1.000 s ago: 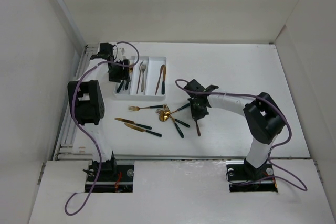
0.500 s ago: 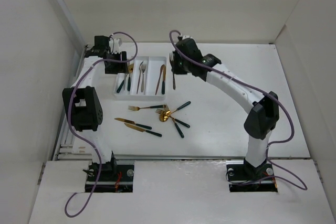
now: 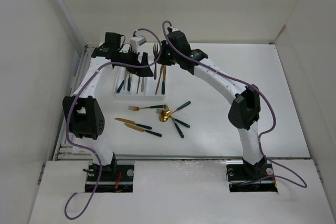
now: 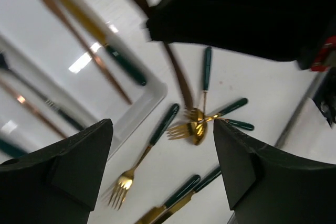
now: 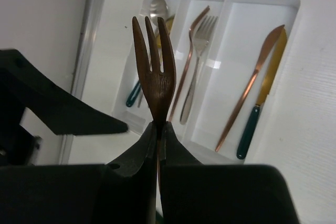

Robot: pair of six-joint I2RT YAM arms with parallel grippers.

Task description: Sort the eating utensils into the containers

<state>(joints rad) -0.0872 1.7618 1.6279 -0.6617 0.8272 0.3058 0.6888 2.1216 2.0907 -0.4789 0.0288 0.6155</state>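
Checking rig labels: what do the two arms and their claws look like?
The left arm and right arm have white tubular links joined by black joint housings. A purple cable loops along each. The left claw and right claw are black, with wedge-shaped fingers.

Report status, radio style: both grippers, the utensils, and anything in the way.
Left gripper open, empty, over the tray. Right gripper shut on copper fork, above tray. Loose utensils lie on table. Both grippers crowded close together.
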